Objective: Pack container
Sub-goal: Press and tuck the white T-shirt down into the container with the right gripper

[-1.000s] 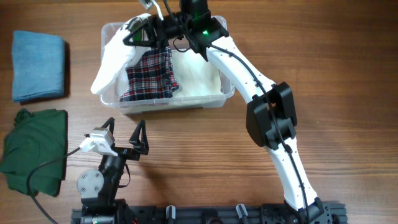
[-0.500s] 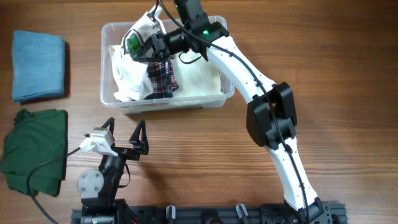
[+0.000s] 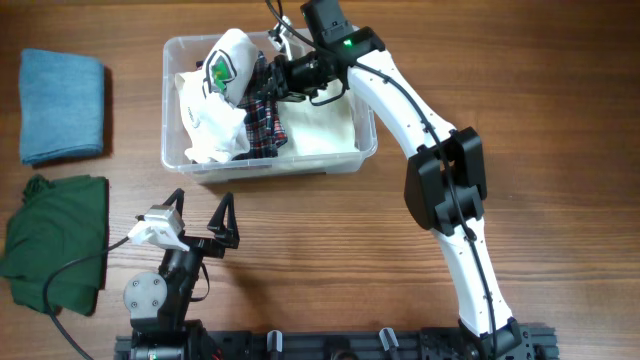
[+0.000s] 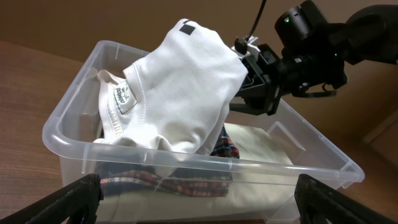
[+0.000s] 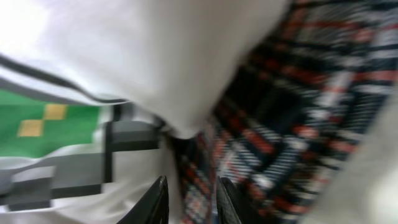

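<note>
Watching this from the side of the table: the container [image 3: 330, 160] sits on the wooden table [image 3: 560, 150] straight out ahead of the 2 arm bases, long side facing them, and it's already got laundry in it. A plaid garment [image 3: 265, 120] lies over pale fabric [image 3: 325, 125] on the floor of the container, and a white shirt [image 3: 225, 75] with a green print is bunched up at the container's left end, partly heaped above the rim.

The right gripper [image 3: 283, 75] reaches in over the container's right end. Its fingers look slightly open over the plaid garment, and that white shirt rests clear of them, so I'd call it holding nothing. The left gripper [image 3: 200, 200] is parked on the near side of the container with its fingers spread wide and nothing between them.

How the container would handle, just my guess: thin clear plastic, so light, fairly stiff at the rim but flexy in the walls, and slick. With only clothes inside I doubt it has much weight holding it down, so dragging cloth against a wall could skate it across the wood. If it needs steadying or moving, I'd go for the rolled rim on the near long side or at a rounded corner, not the smooth wall.

Left of the container, well apart from it, wait a folded blue cloth [image 3: 62, 105] and a green garment [image 3: 55, 240]
</note>
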You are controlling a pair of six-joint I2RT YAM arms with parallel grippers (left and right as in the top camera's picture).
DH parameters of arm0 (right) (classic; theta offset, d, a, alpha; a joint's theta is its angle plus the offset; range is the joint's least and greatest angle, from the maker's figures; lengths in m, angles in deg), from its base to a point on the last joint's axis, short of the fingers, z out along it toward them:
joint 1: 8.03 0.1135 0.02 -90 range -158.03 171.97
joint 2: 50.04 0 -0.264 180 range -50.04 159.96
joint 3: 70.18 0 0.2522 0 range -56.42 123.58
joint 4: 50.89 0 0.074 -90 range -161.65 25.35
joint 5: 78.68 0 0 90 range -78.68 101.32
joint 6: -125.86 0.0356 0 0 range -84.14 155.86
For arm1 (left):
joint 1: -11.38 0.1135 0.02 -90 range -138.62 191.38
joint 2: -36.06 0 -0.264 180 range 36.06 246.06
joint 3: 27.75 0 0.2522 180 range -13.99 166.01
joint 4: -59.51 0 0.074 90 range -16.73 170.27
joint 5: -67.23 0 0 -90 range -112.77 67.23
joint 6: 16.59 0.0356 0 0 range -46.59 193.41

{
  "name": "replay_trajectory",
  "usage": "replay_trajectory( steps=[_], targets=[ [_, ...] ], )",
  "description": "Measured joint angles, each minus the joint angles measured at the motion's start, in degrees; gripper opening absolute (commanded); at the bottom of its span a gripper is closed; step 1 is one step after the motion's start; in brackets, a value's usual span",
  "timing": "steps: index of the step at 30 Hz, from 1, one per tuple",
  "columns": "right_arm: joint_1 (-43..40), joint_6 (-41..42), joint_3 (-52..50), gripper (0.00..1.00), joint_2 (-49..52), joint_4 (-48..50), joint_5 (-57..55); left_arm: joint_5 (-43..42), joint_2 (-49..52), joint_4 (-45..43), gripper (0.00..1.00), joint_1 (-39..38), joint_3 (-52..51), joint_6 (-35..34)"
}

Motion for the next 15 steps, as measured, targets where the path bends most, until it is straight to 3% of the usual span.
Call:
replay_trajectory(
  steps=[8, 15],
  targets=[
    [1.0, -2.1, 0.0, 0.27, 0.0, -1.3, -5.0, 0.0, 0.0, 0.0, 1.00, 0.0, 0.0, 0.0],
    [7.8, -3.5, 0.0, 0.29, 0.0, -3.1, -16.7, 0.0, 0.0, 0.0, 1.00, 0.0, 0.0, 0.0]
  ],
)
